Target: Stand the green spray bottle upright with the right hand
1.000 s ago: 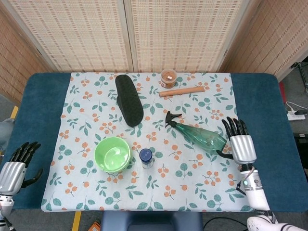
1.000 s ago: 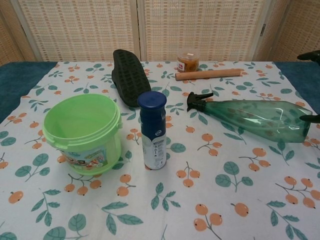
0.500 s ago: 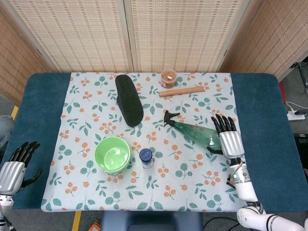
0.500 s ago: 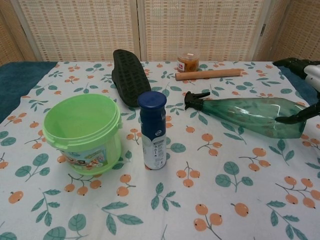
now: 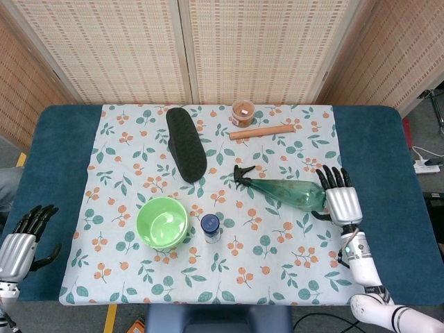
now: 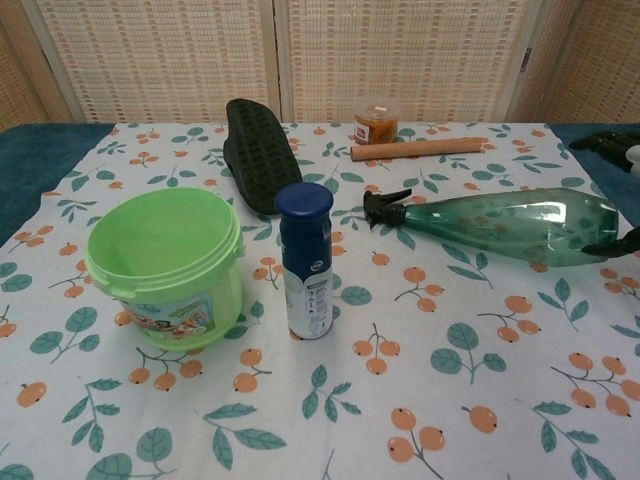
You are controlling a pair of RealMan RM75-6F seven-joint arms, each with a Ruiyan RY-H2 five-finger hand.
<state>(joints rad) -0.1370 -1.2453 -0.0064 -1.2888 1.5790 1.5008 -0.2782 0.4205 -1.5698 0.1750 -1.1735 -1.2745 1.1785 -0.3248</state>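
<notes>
The green spray bottle [image 5: 288, 192] lies on its side on the floral cloth, with its black nozzle [image 5: 242, 176] pointing left and its base to the right. In the chest view the bottle [image 6: 500, 222] reaches almost to the right edge. My right hand [image 5: 340, 200] is at the base, palm against it, fingers straight and spread above, thumb [image 6: 615, 245] below; it has no closed hold. Only fingertips [image 6: 600, 140] and the thumb show in the chest view. My left hand [image 5: 24, 239] rests open at the table's left front corner, holding nothing.
A green bucket [image 5: 162, 223] and a blue-capped can [image 5: 210, 227] stand left of the bottle. A black shoe sole [image 5: 185, 143], a wooden rod [image 5: 261, 132] and a small orange jar [image 5: 243, 112] lie at the back. The cloth's blue border [image 5: 388, 180] flanks my right hand.
My right hand came in against the bottle's base. The bottle swung flatter and rolled, its nozzle shifting left. The left hand stayed put.
</notes>
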